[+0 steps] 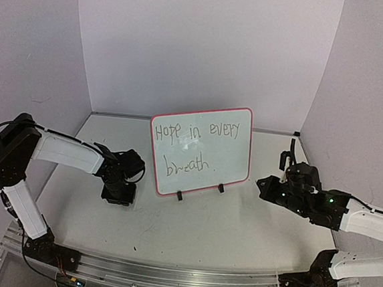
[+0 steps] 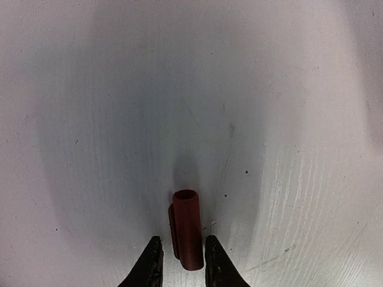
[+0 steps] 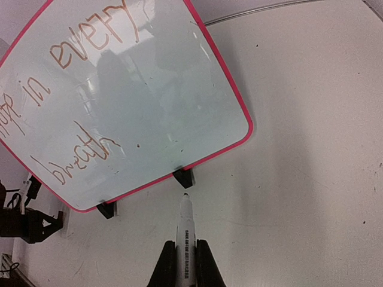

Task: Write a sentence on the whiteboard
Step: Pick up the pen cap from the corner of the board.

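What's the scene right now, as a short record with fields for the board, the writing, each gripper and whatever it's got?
whiteboard: standing upright, mid-table
sentence: "Hope in every" above "breath"
right gripper: shut on the marker, bare tip pointing toward the whiteboard
left gripper: low over the table, one finger each side of the cap; grip unclear
cap: reddish, lying on the table

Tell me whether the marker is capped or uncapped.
Uncapped. The marker in the right gripper shows a bare tip, and a red cap lies apart from it, at the left gripper.
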`<action>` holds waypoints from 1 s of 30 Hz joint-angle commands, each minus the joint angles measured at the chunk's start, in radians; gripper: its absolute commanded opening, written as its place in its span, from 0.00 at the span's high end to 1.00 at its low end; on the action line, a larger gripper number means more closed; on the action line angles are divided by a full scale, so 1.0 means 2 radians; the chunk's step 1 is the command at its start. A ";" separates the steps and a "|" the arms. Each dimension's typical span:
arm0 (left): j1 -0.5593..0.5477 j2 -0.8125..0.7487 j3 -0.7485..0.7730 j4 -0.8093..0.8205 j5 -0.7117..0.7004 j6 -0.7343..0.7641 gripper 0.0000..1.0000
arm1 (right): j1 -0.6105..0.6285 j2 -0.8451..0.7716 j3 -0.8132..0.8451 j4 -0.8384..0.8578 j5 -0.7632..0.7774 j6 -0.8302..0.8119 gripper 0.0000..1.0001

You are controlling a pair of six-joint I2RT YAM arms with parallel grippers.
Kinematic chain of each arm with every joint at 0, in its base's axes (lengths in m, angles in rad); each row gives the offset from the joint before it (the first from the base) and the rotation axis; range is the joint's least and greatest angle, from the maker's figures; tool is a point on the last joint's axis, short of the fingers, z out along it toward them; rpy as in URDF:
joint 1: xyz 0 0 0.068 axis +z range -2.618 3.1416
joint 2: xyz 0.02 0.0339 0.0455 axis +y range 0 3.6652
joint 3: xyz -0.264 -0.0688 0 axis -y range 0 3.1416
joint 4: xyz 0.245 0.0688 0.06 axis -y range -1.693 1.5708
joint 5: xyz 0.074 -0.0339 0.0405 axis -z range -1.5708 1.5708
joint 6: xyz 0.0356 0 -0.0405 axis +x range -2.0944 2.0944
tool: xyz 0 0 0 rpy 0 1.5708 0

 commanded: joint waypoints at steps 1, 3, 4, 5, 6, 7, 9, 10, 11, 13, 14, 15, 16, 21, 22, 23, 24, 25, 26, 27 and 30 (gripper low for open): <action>-0.003 0.008 0.023 -0.014 -0.016 0.010 0.80 | -0.001 -0.005 -0.004 0.002 0.007 0.009 1.00; -0.003 0.012 0.023 -0.018 -0.018 0.011 0.83 | -0.001 -0.003 -0.004 0.002 0.007 0.011 1.00; -0.003 0.015 0.025 -0.021 -0.020 0.011 0.85 | -0.001 -0.002 -0.005 0.002 0.007 0.012 1.00; -0.003 0.017 0.025 -0.025 -0.023 0.011 0.87 | -0.001 -0.002 -0.005 0.002 0.006 0.012 1.00; -0.003 0.018 0.025 -0.027 -0.024 0.011 0.89 | -0.001 -0.001 -0.005 0.002 0.005 0.013 1.00; -0.003 0.019 0.025 -0.029 -0.025 0.010 0.90 | -0.001 -0.001 -0.005 0.002 0.005 0.012 1.00; -0.003 0.019 0.022 -0.031 -0.025 0.007 0.92 | -0.001 -0.001 -0.005 0.002 0.004 0.012 1.00; -0.004 0.018 0.020 -0.032 -0.025 0.005 0.94 | -0.001 -0.002 -0.004 0.002 0.004 0.013 1.00; -0.004 0.018 0.017 -0.033 -0.025 0.003 0.97 | -0.001 -0.002 -0.004 0.002 0.003 0.013 1.00; -0.003 0.012 0.011 -0.032 -0.027 -0.001 1.00 | -0.001 -0.004 -0.004 0.001 0.002 0.012 1.00; -0.004 0.009 0.008 -0.032 -0.028 -0.003 1.00 | -0.001 -0.005 -0.004 0.001 0.001 0.012 1.00; -0.004 0.004 0.004 -0.031 -0.029 -0.004 1.00 | -0.001 -0.006 -0.004 0.001 0.000 0.012 1.00; -0.004 -0.002 -0.001 -0.031 -0.030 -0.006 1.00 | -0.001 -0.006 -0.003 0.001 -0.002 0.011 1.00; -0.009 -0.062 -0.029 -0.020 -0.031 0.010 1.00 | -0.001 -0.005 0.019 -0.012 -0.045 -0.004 1.00; -0.011 -0.084 -0.037 -0.014 -0.027 0.020 1.00 | -0.001 -0.006 0.025 -0.016 -0.061 -0.008 1.00; -0.014 -0.111 -0.048 -0.007 -0.020 0.032 1.00 | -0.002 -0.006 0.032 -0.017 -0.081 -0.014 1.00; -0.018 -0.133 -0.058 0.001 -0.009 0.047 1.00 | -0.001 -0.006 0.037 -0.019 -0.102 -0.020 1.00; -0.021 -0.155 -0.066 0.008 0.000 0.058 1.00 | -0.001 -0.005 0.044 -0.020 -0.123 -0.024 1.00; -0.024 -0.175 -0.074 0.013 0.011 0.067 1.00 | -0.001 -0.002 0.051 -0.023 -0.155 -0.027 1.00; -0.026 -0.192 -0.081 0.020 0.025 0.076 1.00 | -0.001 0.001 0.058 -0.026 -0.179 -0.031 1.00; -0.041 -0.248 -0.105 0.037 0.077 0.106 1.00 | -0.003 0.017 0.080 -0.032 -0.261 -0.039 1.00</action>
